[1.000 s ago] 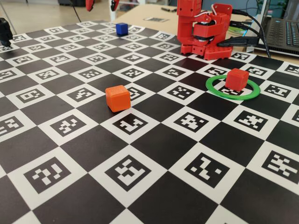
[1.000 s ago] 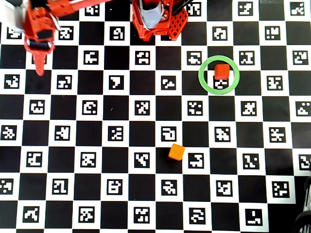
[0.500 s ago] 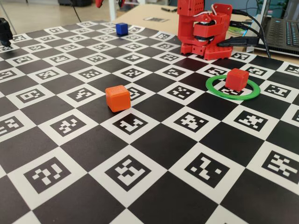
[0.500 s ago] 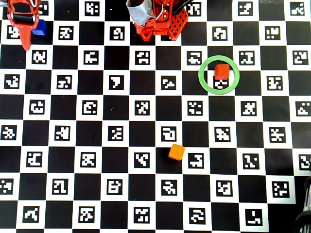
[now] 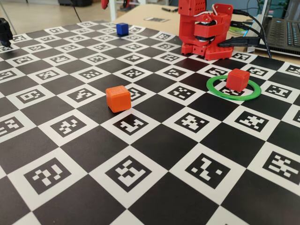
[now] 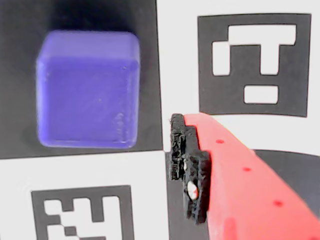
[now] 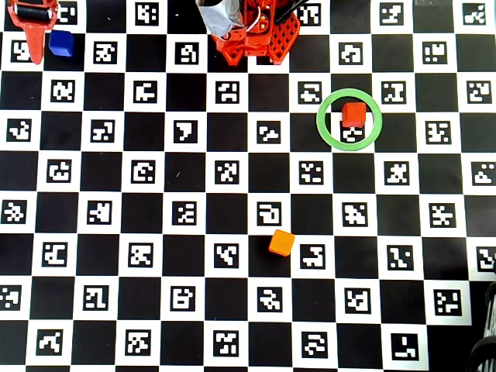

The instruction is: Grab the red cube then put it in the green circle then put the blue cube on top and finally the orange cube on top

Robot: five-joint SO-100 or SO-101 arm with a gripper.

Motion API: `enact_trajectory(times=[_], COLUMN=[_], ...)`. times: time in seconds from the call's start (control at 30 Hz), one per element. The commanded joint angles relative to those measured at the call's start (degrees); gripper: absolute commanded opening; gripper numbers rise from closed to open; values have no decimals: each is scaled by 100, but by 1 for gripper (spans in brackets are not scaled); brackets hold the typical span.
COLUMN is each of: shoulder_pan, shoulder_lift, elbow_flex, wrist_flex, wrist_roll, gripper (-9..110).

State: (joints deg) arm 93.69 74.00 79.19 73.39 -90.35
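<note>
The matte blue cube [image 6: 87,89] — rounded edges, no long axis — sits square to the checkered table [image 7: 232,201], just beside one red finger [image 6: 240,185]; jaws' spread can't be told.

Premises appear to be a robotics lab or office workspace. Evidence: the desk [image 5: 140,14] is covered by a checkerboard mat [image 5: 154,140] printed with fiducial markers, a red arm base [image 5: 206,30] stands on it, and a laptop [image 5: 283,33] with cables [image 5: 251,26] sits alongside.
</note>
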Motion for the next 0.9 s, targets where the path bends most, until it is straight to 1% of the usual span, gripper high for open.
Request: enact_trajectory(times=[0.0,0.2,0.43,0.7,0.87], shoulder_pan=[79,44,44,26,9], shoulder_lift=[202,229,185,-9,-132], elbow_flex=[35,413,905,1239,1283], wrist_flex=[-132,-281,-1002,-1494,-1582], wrist_roll=[-9,-9,26,18,18], gripper=[44,44,44,44,44])
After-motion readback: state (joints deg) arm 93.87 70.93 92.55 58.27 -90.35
